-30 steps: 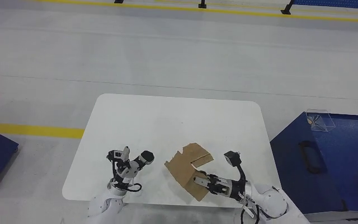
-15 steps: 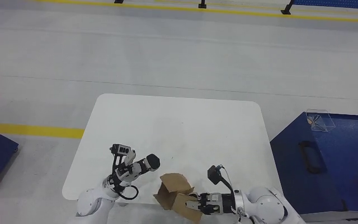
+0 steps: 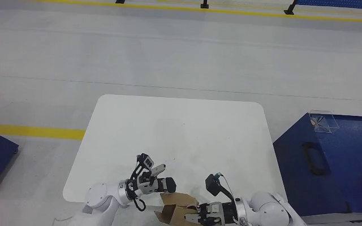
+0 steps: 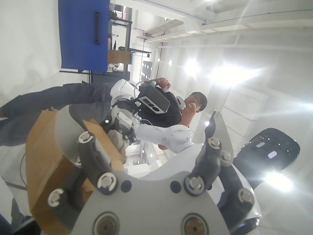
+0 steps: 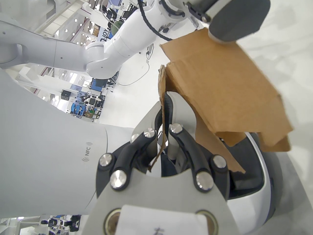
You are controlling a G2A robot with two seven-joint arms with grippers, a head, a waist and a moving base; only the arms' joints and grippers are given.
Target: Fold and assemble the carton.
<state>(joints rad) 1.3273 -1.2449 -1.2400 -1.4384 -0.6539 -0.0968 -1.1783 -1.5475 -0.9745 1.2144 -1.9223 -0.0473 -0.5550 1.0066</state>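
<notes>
The brown carton (image 3: 176, 203) is partly folded and held above the table's near edge. My right gripper (image 3: 195, 216) is shut on one of its thin flaps; in the right wrist view the fingers (image 5: 168, 108) pinch the flap edge, and the carton (image 5: 220, 86) spreads out beyond them. My left gripper (image 3: 163, 179) stands open just left of the carton. One of its dark pads (image 5: 239, 18) rests against the carton's upper panel. In the left wrist view, one finger (image 4: 66, 128) lies along the carton (image 4: 41, 152) and the other finger (image 4: 215, 128) stands far apart.
The white table (image 3: 169, 130) stretches away beyond the arms, bare on top. A blue container (image 3: 317, 164) with a small clear box (image 3: 323, 121) on it stands off the table's right side.
The carton went from being held open above the table to being held folded near the front edge. The left arm swung right and met it with one finger.
</notes>
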